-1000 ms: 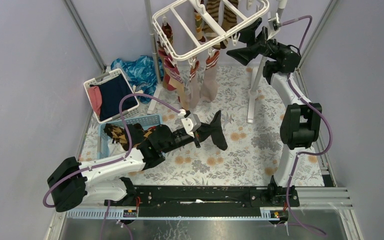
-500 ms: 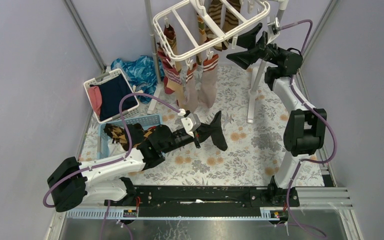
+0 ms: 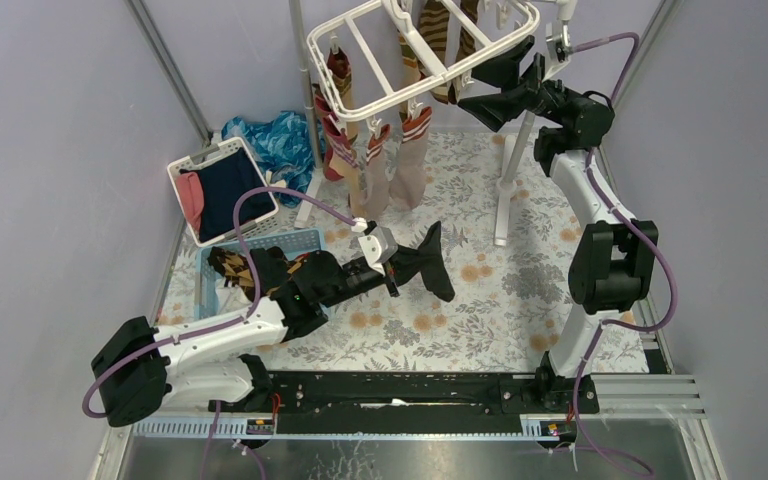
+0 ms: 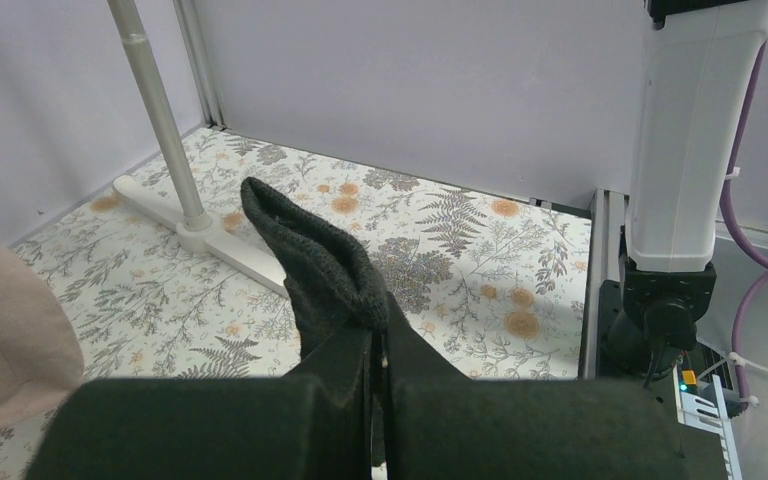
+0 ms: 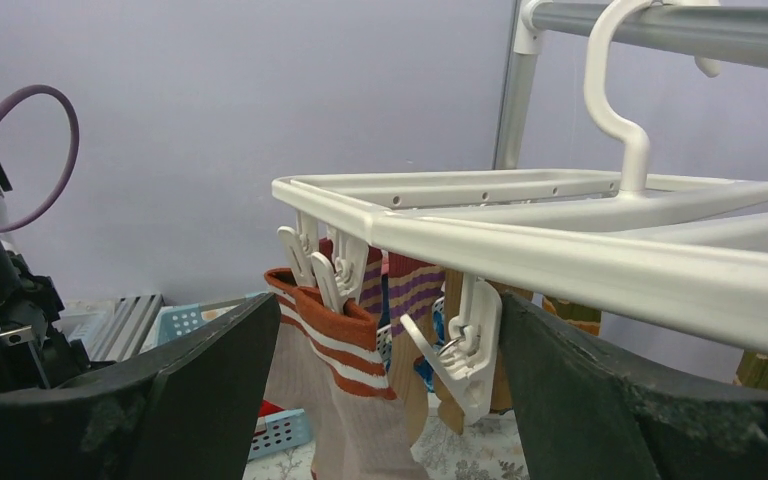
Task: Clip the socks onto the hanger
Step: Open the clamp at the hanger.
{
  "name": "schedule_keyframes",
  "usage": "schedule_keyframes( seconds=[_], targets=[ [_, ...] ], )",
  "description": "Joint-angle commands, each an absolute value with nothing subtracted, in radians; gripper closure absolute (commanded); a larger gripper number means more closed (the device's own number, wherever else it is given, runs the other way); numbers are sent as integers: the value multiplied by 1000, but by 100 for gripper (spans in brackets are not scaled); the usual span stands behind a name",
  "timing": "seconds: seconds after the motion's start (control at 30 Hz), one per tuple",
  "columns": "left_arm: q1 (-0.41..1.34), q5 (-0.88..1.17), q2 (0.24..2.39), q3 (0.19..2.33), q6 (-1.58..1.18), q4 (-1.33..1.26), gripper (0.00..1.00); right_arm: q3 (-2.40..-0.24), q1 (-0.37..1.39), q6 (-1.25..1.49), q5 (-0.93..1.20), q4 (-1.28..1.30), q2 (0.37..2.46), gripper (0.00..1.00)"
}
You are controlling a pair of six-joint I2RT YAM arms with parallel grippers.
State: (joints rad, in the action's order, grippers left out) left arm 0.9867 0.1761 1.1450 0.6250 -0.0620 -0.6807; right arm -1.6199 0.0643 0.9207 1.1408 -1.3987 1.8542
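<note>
Top external view: my left jaws clamp a plain black knitted sock (image 3: 434,264) above the bench. My right jaws stand open around a dangling white clip (image 5: 465,350) on the white plastic rectangular hanger (image 5: 580,268). Next, I reckon, I lift the sock far-right to that clip.

hanger (image 3: 353,107): near edge has stayed in about the same place in the top view.
tan socks (image 3: 412,160): hanging pair has swung left.
right tool (image 3: 472,85): moved up and right.
right arm elbow (image 3: 612,268): dropped toward lower right.
left arm elbow (image 3: 125,385): edged slightly left.
</note>
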Motion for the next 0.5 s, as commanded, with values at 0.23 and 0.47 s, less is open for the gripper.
schedule_keyframes(
  seconds=[0.23,0.47],
  targets=[
    [986,167,1131,614,-63,-715,100,-1675,64,953,1121,-1450,1879,23],
    [985,167,1133,613,-63,-716,100,-1669,64,958,1129,-1464,1874,28]
  ],
)
